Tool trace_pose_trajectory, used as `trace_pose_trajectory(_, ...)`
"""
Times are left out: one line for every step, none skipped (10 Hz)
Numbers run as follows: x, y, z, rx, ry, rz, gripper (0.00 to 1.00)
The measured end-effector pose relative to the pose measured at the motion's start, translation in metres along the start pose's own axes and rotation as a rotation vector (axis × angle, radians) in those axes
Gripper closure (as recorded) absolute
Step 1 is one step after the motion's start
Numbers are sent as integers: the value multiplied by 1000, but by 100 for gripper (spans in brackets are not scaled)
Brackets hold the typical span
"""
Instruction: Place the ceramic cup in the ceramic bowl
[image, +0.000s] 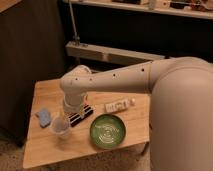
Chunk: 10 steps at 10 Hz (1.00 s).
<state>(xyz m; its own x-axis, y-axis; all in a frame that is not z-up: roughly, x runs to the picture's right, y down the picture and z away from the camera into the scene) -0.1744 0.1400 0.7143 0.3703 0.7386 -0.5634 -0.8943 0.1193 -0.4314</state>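
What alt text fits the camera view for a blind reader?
A white robot arm reaches over a wooden table, its gripper right at the cup. The green bowl sits empty beside the cup, with a white tube, a dark striped object and a blue object nearby.

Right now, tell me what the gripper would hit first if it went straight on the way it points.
The gripper hangs pointing down, close above the ceramic cup. Going straight on, it would likely meet the cup's rim first, though the black striped object beside it may lie in that line; depth is unclear.
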Motion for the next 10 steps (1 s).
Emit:
trace_pose_trajectory(2,-1,13,8,18,-14,36)
trace_pose_trajectory(3,-1,23,13,33,-25,41)
trace_pose_trajectory(4,-1,29,14,43,-30,45)
trace_pose_trajectory(5,-6,48,18,76,-37,61)
trace_pose_trajectory(4,-7,55,17,92,-44,70)
trace_pose_trajectory(4,-7,58,16,101,-52,79)
trace_pose_trajectory(5,-7,56,-2,101,-61,91)
trace_pose_trajectory(4,-4,49,-25,85,-73,98)
trace_pose_trajectory(2,0,39,-38,71,-82,100)
trace_pose_trajectory(1,10,21,-47,54,-93,100)
